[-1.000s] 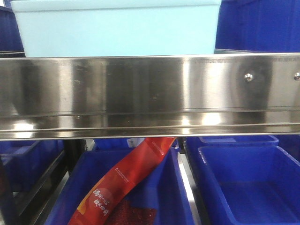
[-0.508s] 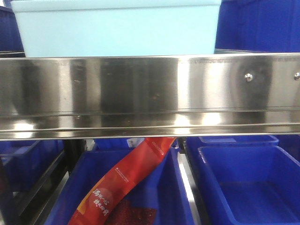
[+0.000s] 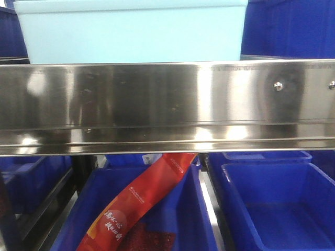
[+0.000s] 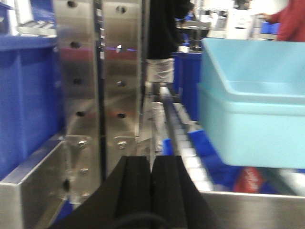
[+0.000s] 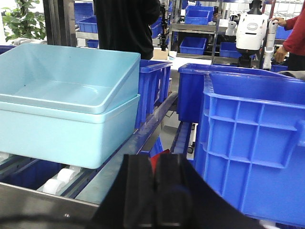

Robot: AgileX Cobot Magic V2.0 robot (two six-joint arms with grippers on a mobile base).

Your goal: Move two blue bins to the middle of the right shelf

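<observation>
Nearest, the left pincer (image 4: 151, 179) and right pincer (image 5: 155, 183) are both shut tight on nothing, just short of the steel rail (image 3: 167, 107). Past the rail the pale bins (image 5: 66, 102), one nested tilted in the other, sit on the rollers (image 4: 183, 143) of the middle shelf, beside a dark blue crate (image 5: 255, 143). They look empty, so probably light; stiff, smooth walls seem slippery, so the thick rim is likely the best hold, one side each
</observation>
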